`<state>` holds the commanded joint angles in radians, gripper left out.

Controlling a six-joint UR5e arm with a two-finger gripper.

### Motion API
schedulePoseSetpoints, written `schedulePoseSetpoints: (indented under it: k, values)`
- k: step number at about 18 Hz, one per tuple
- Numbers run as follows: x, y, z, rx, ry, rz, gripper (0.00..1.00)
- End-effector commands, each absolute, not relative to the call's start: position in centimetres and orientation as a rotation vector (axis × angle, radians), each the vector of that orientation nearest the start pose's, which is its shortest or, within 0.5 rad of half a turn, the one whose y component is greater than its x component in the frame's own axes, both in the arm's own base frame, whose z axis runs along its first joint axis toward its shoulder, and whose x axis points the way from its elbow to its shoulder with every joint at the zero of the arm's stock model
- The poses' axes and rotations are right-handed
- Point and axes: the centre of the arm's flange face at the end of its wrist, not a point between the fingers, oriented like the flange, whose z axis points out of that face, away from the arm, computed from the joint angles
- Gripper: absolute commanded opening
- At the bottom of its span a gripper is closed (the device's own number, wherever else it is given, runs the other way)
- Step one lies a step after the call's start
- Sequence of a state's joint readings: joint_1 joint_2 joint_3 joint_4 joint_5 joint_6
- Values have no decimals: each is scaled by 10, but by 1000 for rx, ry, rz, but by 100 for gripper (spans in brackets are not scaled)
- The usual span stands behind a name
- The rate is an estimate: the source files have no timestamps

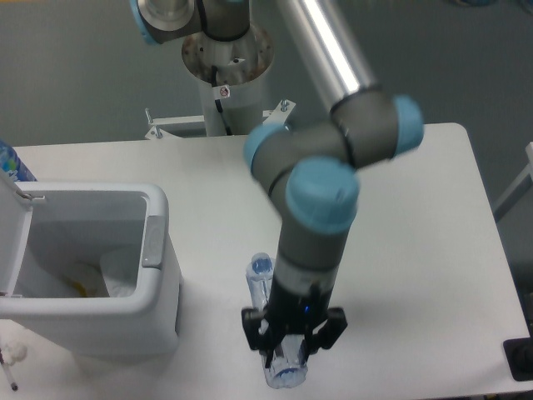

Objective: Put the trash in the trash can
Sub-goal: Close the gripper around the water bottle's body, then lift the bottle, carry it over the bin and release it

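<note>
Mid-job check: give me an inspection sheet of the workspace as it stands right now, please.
Surface: white table, no spills seen.
Job's things: clear plastic bottle in the claw, blue cap end toward the arm's base; white trash can at left, lid open, crumpled wrapper already inside.
Clutter: small white object at the bottom left edge; blue-patterned thing behind the lid, too cropped to identify.
Grippers: claw raised well above the table, around the bottle.
Cables: nothing seen.
Surroundings: grey floor, arm's pedestal behind the table, dark object at the lower right edge.
</note>
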<state>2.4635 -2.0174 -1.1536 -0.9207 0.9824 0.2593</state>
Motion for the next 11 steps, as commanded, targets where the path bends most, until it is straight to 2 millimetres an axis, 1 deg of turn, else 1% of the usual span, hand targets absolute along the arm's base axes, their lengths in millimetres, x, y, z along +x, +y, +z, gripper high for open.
schedulePoseSetpoints:
  k: [2,5,6,7,8,10,11]
  values:
    - [-420,580,562,-2172,-427,-182,4]
    - [-406,583,596,-2089,-366,-167,4]
    - [-396,584,610,-2064,-351,-185,4]
    - [-385,585,621,-2044,-326,-205,4]
    - [-372,588,626,-2036,-299,-222,4]
    - [-329,603,633,-2041,-233,-257,5]
    - [-313,611,632,-2046,-209,-276,7]
